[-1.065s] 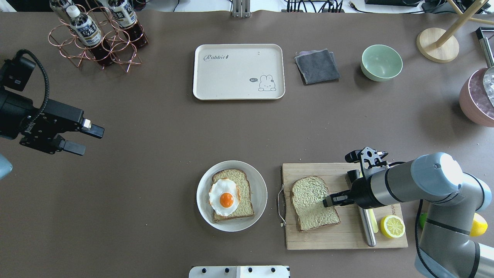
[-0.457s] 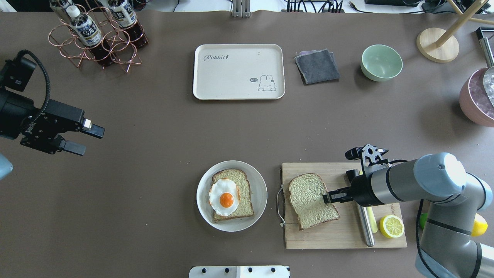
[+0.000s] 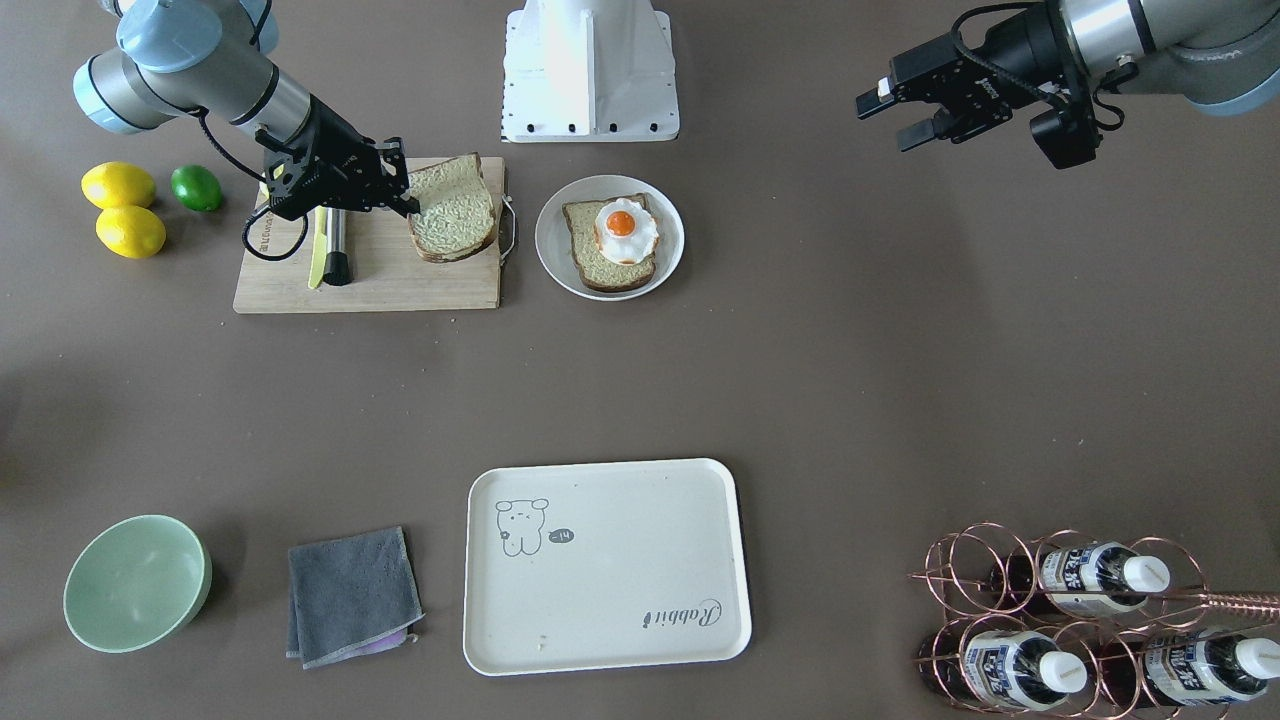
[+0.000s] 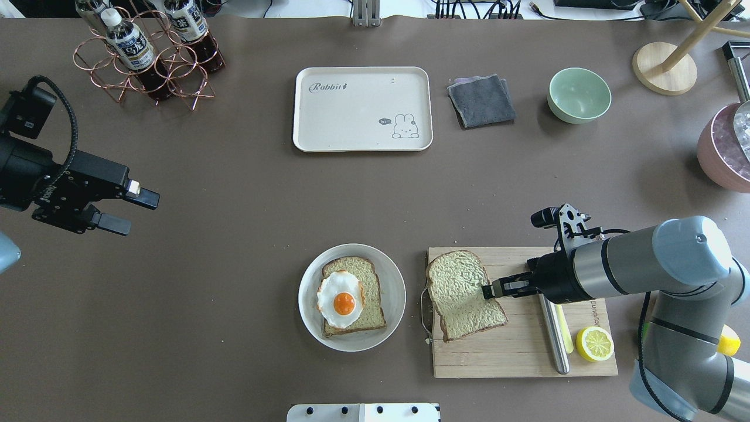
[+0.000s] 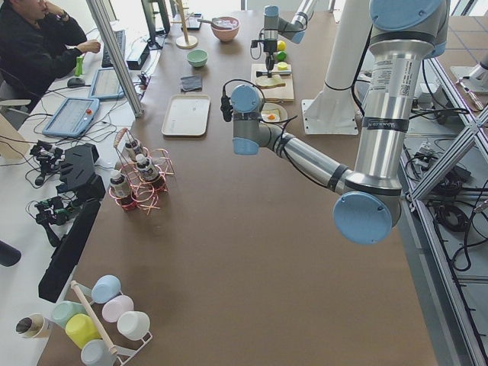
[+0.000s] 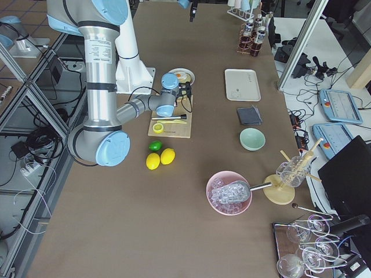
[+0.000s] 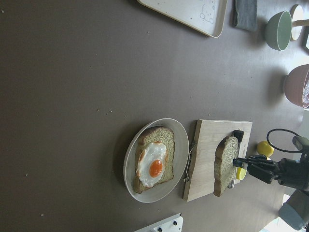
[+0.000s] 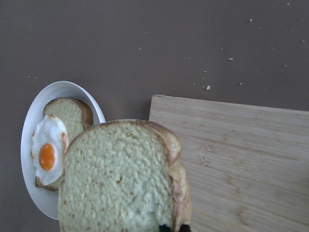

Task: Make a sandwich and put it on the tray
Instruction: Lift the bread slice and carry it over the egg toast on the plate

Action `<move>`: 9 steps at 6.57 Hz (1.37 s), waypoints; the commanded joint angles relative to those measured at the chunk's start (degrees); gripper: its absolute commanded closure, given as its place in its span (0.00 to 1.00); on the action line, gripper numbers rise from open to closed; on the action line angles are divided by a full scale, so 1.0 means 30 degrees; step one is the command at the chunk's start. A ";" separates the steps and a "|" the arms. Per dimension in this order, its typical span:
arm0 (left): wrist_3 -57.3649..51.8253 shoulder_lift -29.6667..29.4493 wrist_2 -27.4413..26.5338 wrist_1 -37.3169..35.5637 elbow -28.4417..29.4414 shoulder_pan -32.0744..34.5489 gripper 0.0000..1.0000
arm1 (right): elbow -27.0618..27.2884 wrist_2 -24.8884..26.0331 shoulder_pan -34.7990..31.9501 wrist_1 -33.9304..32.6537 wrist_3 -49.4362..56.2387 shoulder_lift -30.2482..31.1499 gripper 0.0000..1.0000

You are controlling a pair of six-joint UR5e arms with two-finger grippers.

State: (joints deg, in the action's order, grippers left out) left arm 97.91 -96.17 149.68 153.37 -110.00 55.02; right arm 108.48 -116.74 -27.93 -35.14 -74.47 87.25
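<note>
The sandwich was not yet assembled. The right pincer (image 4: 487,289) was nipped shut on the crust edge of the top slice (image 4: 463,293). It held the slice tilted and apparently just clear of the cutting board (image 4: 515,351), with the slice's far edge overhanging the board's side nearest the plate (image 4: 394,275). On that round white plate lay the bottom slice (image 4: 368,274) with the egg (image 4: 340,298) on top, a glossy white with a domed orange yolk. The tray (image 4: 351,111) — cream, smooth, rounded at the corners — sat well apart across the tabletop (image 4: 234,193). The left pincer (image 4: 143,214) hovered over bare tabletop with its jaws parted and nothing between them.

The bread looked light, with a pale greenish, pebbled crumb and a darker brown crust. Held by one edge it kept its shape in these views, so it was probably fairly stiff, though a narrow grip could let it pivot. The crust seemed the firmest place to hold.

The egg's slick surface could let the top slice slide once it was laid down. My judgement was that the finished stack should be gripped across both crusts at one side, clamping the egg between the slices, and carried level — the wooden board and glazed plate offered little friction.
</note>
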 commanded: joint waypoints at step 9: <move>-0.2021 0.0886 -0.0030 -0.0088 0.0513 -0.0704 0.02 | -0.0269 0.2109 0.1479 -0.7530 -0.0431 -0.6666 1.00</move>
State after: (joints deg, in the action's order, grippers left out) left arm 92.43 -93.76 149.59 153.14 -108.71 52.91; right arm 108.08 -112.57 -25.36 -56.17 -75.70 69.05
